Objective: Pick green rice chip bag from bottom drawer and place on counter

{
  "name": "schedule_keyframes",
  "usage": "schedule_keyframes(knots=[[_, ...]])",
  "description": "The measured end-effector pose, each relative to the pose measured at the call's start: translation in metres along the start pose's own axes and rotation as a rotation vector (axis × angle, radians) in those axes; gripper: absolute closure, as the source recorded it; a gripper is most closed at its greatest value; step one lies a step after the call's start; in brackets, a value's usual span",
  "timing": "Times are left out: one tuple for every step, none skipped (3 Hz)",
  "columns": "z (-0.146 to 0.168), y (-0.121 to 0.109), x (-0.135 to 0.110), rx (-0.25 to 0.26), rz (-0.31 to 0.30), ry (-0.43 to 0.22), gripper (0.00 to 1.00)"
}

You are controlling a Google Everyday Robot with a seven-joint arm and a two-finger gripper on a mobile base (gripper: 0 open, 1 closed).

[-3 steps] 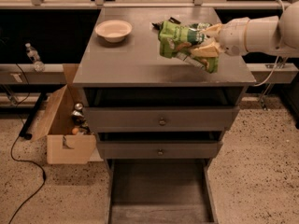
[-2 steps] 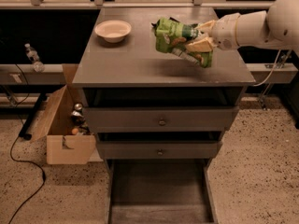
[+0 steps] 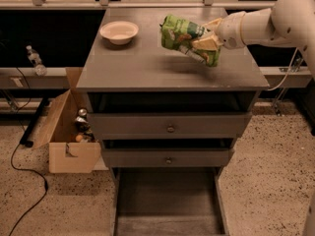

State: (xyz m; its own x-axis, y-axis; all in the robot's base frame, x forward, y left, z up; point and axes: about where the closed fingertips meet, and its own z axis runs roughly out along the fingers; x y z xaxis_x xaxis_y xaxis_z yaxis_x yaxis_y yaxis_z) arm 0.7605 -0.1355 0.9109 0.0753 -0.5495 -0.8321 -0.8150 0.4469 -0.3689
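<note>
Cabinet filled the middle of the frame, one unit with three drawers. Its counter was a single broad grey slab, bare across the front and the lower left, with all four edges in sight. Below it, two knobbed drawers sat slightly pulled out. The one bottom drawer stood fully open at the lower middle of the frame, with its flat floor bare between low side walls.

One pale arm reached in from the upper right. Its gripper hung over the right half of the counter, back from the front edge, with its fingers opening at the right end of the green rice chip bag. The single bag was tilted and looked clear of the surface, with a shadow under it.

One cardboard box stood open on the floor just left of the cabinet. One shallow bowl rested at the counter's upper left, well apart from the bag. One bottle stood at the far left, and one dark cable trailed across the lower left floor.
</note>
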Motion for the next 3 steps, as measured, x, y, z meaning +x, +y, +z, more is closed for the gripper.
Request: schedule_keyframes(knots=[[0.007,-0.002,0.002,-0.015,0.010,0.010,0.05],[0.010,-0.002,0.004,-0.035,0.010,0.019,0.00],[-0.004,-0.011,-0.005,-0.019,-0.012,0.007,0.00]])
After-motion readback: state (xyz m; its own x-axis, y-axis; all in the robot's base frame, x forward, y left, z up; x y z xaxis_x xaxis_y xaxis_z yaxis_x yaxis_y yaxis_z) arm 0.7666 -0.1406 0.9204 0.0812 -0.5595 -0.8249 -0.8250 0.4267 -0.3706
